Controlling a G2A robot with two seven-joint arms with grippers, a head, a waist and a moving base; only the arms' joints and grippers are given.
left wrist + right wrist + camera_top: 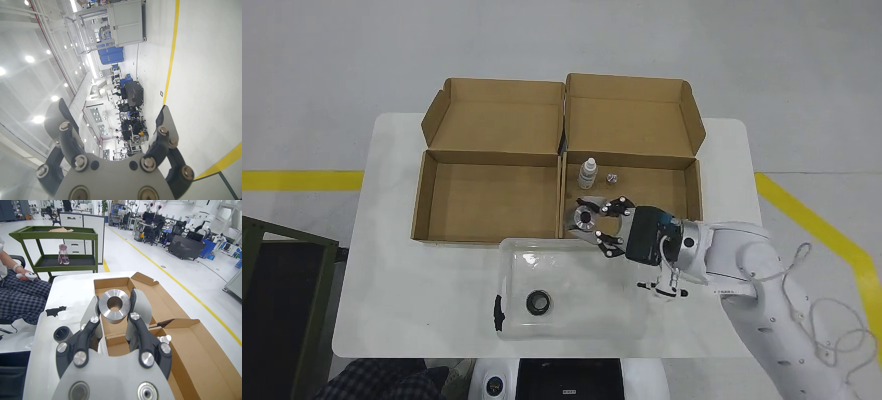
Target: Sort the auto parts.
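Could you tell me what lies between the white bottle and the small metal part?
Only bare cardboard box floor, seen in the top view, separates white bottle and small metal part.

- White rectangular table [392, 250], flat top.
- First open brown cardboard box [487, 205] and second open brown cardboard box [652, 190], side by side, far half.
- Clear plastic bin [572, 268], near half, just beside both boxes.

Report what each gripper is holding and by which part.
The right gripper holds a thick silver metal ring with a centre hole, pinched across its curved outer wall. The left gripper is open and holds nothing.
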